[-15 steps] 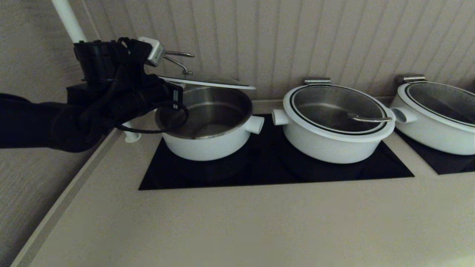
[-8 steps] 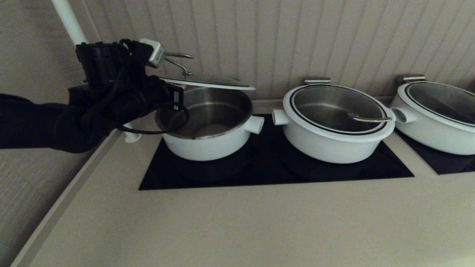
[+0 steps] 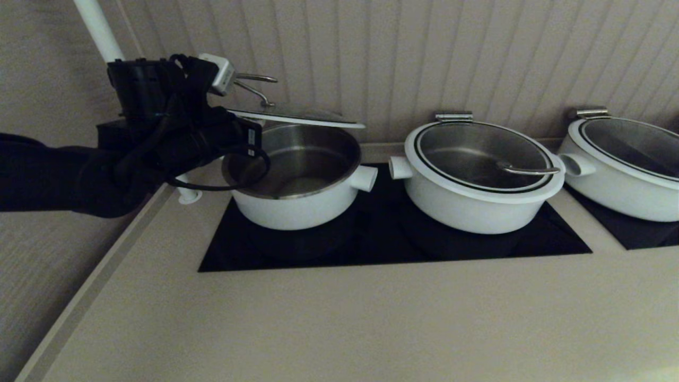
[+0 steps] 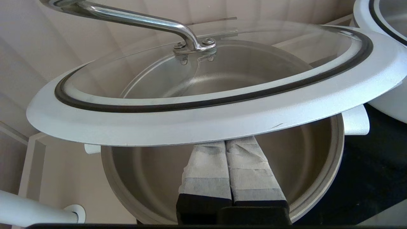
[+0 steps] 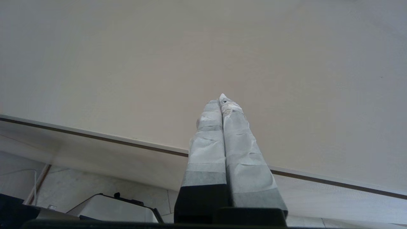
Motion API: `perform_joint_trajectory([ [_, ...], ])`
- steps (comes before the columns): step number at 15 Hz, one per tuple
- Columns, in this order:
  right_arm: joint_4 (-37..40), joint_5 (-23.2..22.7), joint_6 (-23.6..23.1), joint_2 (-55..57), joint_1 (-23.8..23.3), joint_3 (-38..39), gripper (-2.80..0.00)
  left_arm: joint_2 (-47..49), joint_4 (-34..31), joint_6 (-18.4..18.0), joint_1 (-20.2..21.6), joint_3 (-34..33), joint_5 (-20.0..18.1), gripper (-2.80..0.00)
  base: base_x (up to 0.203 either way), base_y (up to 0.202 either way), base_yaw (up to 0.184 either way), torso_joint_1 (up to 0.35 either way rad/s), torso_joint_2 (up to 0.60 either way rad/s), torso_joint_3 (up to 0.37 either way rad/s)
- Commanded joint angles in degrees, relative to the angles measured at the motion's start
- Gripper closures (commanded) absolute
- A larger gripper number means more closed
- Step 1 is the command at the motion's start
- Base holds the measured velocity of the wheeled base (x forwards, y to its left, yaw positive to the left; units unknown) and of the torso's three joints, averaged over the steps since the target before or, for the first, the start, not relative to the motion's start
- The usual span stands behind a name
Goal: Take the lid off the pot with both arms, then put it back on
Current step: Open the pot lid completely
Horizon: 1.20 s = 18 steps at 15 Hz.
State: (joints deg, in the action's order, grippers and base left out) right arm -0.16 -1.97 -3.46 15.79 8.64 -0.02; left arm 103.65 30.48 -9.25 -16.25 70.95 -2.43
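Observation:
The lid (image 3: 297,116), glass with a wide white rim and a steel loop handle (image 3: 254,85), is raised at its left side and tilted above the open white pot (image 3: 297,207), whose stub handle points right. My left gripper (image 3: 238,132) reaches in under the lid's left edge. In the left wrist view its taped fingers (image 4: 206,165) are pressed together, and the left gripper (image 4: 226,144) has its tips hidden beneath the lid's white rim (image 4: 203,117), over the pot's steel inside (image 4: 318,178). My right gripper (image 5: 222,100) is shut and empty, out of the head view.
A second white pot (image 3: 477,180) with its lid on stands to the right on the black cooktop (image 3: 382,244), and a third (image 3: 620,164) stands at far right. A white pole (image 3: 98,29) rises behind my left arm. The panelled wall is close behind the pots.
My right gripper has moved slightly sideways and turned a little; otherwise nothing has moved.

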Motion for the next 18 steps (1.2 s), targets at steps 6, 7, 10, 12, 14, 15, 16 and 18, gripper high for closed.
perform_joint_trajectory([
  [6, -0.02, -0.05, -0.05, 0.39, 0.52, 0.02, 0.00, -1.00, 0.11, -0.06, 0.08, -0.02, 0.05, 0.00, 0.000, 0.000, 0.000, 0.000, 0.00, 0.000],
  [7, -0.02, -0.05, -0.05, 1.22, 0.79, 0.02, 0.00, -1.00, 0.11, -0.06, 0.08, -0.11, 0.05, 0.00, 0.000, 0.000, 0.000, 0.000, 0.00, 0.000],
  [10, -0.02, -0.05, 0.12, -0.14, 3.66, 0.02, 0.00, -1.00, 0.11, -0.06, 0.08, -0.11, 0.05, 0.00, 0.000, 0.000, 0.000, 0.000, 0.00, 0.000],
  [12, -0.02, -0.05, -0.05, -0.14, 3.66, 0.02, 0.00, -1.00, 0.11, -0.06, 0.08, -0.11, 0.05, 0.00, 0.000, 0.000, 0.000, 0.000, 0.00, 0.000],
  [14, -0.02, -0.05, -0.05, -0.14, 3.66, 0.02, 0.00, -1.00, 0.11, -0.06, 0.08, -0.11, 0.02, 0.00, 0.000, 0.000, 0.000, 0.000, 0.00, 0.000],
  [15, -0.02, -0.05, -0.05, -0.14, 3.66, 0.02, 0.00, -1.00, 0.17, -0.06, 0.08, -0.11, 0.05, 0.00, 0.000, 0.000, 0.000, 0.000, 0.00, 0.000],
  [16, -0.02, -0.05, -0.05, -0.05, 3.46, 0.02, 0.00, -1.00, 0.11, -0.06, 0.08, -0.02, 0.05, 0.00, 0.000, 0.000, 0.000, 0.000, 0.00, 0.000],
  [18, -0.02, -0.05, 0.04, -0.04, 0.76, 0.02, 0.00, -1.00, 0.11, -0.06, 0.08, -0.02, 0.05, 0.00, 0.000, 0.000, 0.000, 0.000, 0.00, 0.000],
])
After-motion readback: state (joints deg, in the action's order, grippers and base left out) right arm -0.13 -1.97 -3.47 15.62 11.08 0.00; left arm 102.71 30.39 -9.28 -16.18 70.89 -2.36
